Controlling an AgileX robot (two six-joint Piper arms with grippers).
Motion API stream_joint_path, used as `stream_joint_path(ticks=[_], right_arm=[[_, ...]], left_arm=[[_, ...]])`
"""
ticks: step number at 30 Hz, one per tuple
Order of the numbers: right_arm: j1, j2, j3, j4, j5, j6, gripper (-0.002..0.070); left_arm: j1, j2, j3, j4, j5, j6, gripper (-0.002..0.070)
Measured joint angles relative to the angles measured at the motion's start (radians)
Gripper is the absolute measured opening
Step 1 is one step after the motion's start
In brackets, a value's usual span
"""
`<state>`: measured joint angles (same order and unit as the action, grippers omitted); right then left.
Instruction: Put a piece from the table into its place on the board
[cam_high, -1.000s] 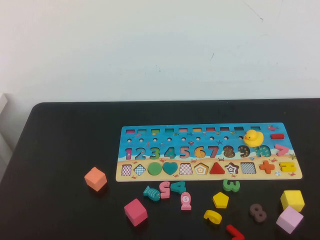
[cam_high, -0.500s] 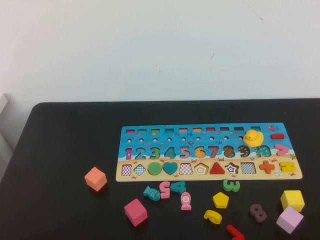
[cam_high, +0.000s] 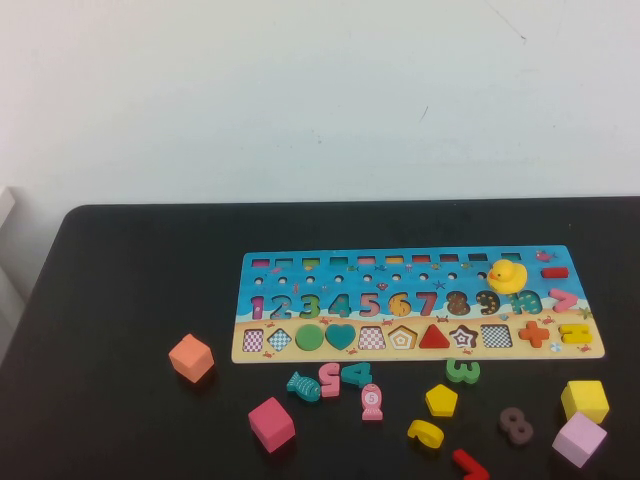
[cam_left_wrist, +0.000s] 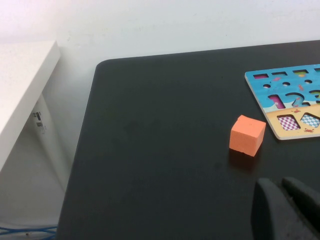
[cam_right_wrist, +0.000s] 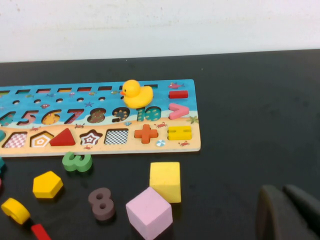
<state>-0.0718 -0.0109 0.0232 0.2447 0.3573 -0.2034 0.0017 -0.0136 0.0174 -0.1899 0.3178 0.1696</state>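
The piece (cam_high: 441, 400), a small flat yellow pentagon, lies on the black table just in front of the board (cam_high: 415, 351); it also shows in the right wrist view (cam_right_wrist: 48, 184). The board is long, with a blue numbered upper part and a tan strip of shape slots, and its pentagon slot (cam_high: 402, 338) stands open. Neither arm shows in the high view. My left gripper (cam_left_wrist: 280, 184) is shut and empty, hovering well back from the orange cube (cam_left_wrist: 247, 135) off the board's left end (cam_left_wrist: 300, 133). My right gripper (cam_right_wrist: 282, 191) is shut and empty, right of the cubes and well back from the board's right end (cam_right_wrist: 192, 131).
A yellow duck (cam_high: 506, 275) stands on the board. Loose on the table are a pink cube (cam_high: 271, 423), a yellow cube (cam_high: 585, 400), a lilac cube (cam_high: 579, 438), a teal fish (cam_high: 303, 385) and several number pieces (cam_high: 516, 425). A white shelf (cam_left_wrist: 22, 85) stands left of the table.
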Motion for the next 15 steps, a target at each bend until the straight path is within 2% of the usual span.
stream_joint_path(ticks=[15], right_arm=[[0.000,0.000,0.000,0.005,-0.046,0.028,0.0019]], left_arm=[[0.000,0.000,0.000,0.000,0.000,0.000,-0.0001]])
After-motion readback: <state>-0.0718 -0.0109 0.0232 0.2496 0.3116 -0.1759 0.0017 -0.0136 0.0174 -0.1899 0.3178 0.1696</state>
